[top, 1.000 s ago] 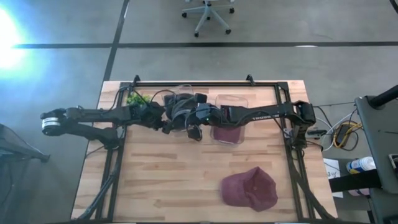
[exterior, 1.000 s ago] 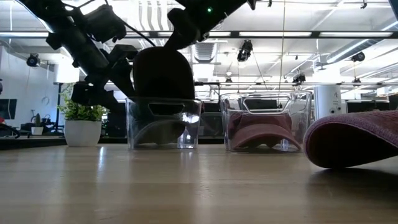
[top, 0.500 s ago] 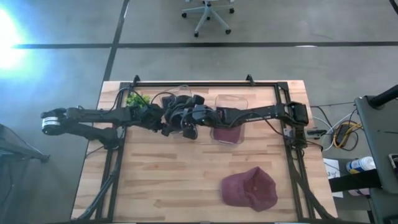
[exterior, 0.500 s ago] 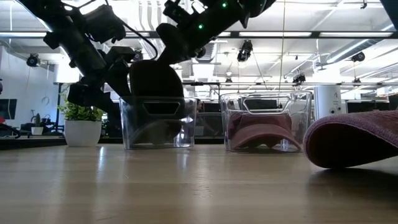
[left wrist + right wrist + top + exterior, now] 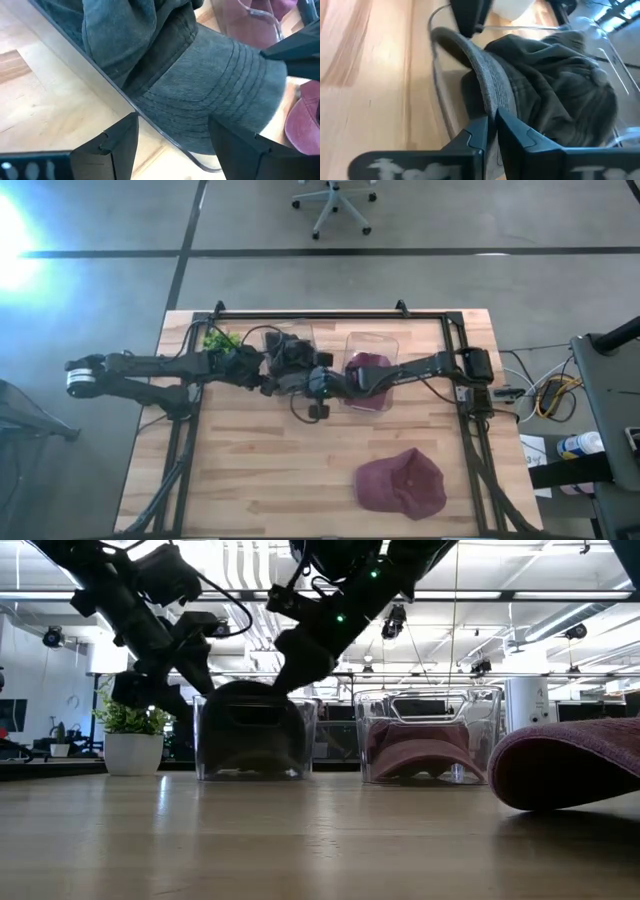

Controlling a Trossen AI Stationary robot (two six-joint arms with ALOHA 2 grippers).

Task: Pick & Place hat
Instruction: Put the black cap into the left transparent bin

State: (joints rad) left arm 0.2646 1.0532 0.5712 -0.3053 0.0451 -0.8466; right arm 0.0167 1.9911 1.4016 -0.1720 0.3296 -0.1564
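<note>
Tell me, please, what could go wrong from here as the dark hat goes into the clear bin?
1. The right gripper is pinched on the dark hat's brim, which lies over the clear bin's rim; on release, the brim may stay draped outside.
2. The left gripper stands open right against that bin's wall, so either arm could nudge the light bin sideways.

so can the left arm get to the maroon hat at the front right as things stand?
Probably not directly. The maroon hat lies bare at the table's near right corner, nothing on it, but the left gripper is open around the dark hat's bin wall, far across; the right arm is nearer.
</note>
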